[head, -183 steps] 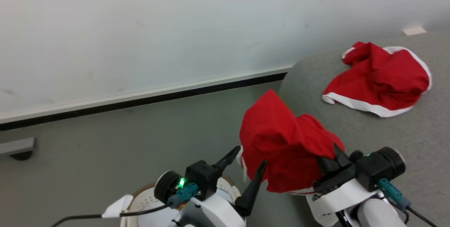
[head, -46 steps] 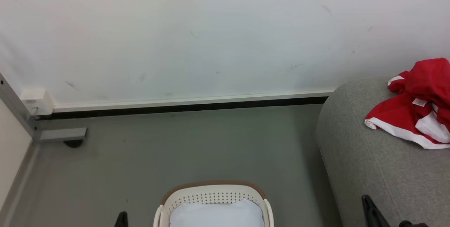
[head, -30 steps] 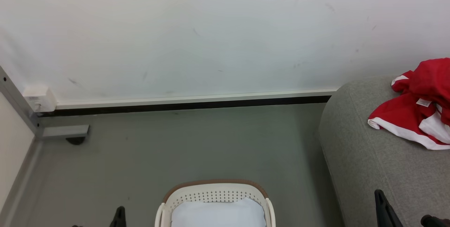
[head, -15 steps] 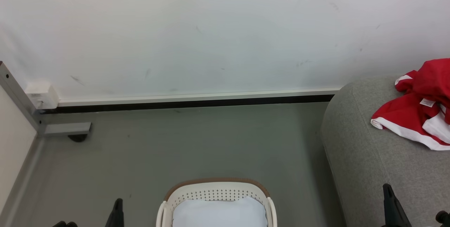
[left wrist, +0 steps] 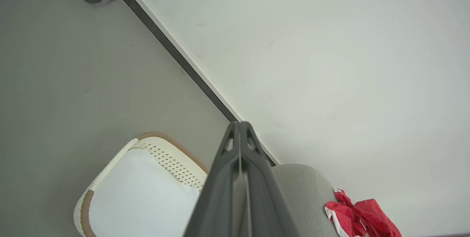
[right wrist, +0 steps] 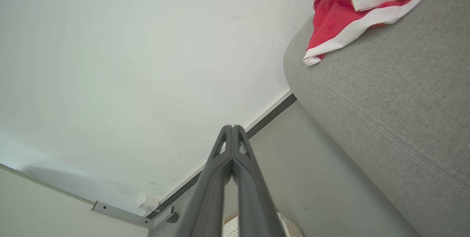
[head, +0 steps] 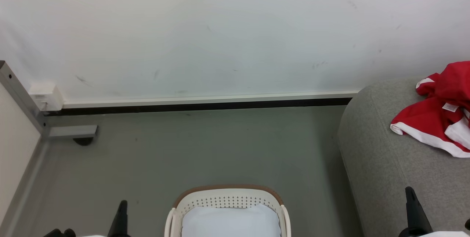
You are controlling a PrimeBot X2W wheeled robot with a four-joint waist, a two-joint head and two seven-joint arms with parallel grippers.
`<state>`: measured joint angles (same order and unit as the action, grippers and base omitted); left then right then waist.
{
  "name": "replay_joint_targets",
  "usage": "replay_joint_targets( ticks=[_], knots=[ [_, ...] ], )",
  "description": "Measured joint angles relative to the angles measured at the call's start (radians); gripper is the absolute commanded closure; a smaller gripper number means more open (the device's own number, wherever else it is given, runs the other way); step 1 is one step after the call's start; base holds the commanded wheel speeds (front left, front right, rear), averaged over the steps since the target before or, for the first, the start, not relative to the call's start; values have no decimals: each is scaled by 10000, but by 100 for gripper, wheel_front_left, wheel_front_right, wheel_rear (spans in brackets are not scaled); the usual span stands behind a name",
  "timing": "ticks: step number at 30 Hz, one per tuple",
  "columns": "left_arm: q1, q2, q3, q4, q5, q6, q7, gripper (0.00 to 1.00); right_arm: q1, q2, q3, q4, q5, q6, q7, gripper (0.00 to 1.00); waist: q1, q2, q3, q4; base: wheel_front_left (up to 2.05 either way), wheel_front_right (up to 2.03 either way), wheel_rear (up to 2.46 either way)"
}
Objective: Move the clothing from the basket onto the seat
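Head view puts the basket [head: 227, 202] at the bottom middle of the frame, on the grey floor [head: 183, 149]. A flat white pad [head: 231, 222] lies inside it. The clothing [head: 433, 123] is at the right edge, a red and white heap lying on top of the seat [head: 382, 167], well apart from the basket. The seat takes up the lower right corner. The left gripper [head: 121, 213] pokes up at the bottom left, beside the basket. The right gripper [head: 412, 204] pokes up at the bottom right, in front of the seat. In each wrist view the two dark fingers are pressed tight together with nothing between them. A white wall [head: 220, 28] runs across the top.
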<state>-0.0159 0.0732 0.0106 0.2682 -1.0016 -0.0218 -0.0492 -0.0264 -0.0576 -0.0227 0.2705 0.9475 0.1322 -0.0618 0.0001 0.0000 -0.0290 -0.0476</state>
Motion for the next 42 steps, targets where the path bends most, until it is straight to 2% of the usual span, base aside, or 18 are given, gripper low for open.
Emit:
replay_joint_targets(
  ticks=[42],
  knots=[
    [-585, -157, 675, -146, -3935, -702, 1053, 100, -520, -6, -493, -151, 4353, -2, 1058, 100, 0, 0, 185, 274, 0, 0, 0]
  ],
)
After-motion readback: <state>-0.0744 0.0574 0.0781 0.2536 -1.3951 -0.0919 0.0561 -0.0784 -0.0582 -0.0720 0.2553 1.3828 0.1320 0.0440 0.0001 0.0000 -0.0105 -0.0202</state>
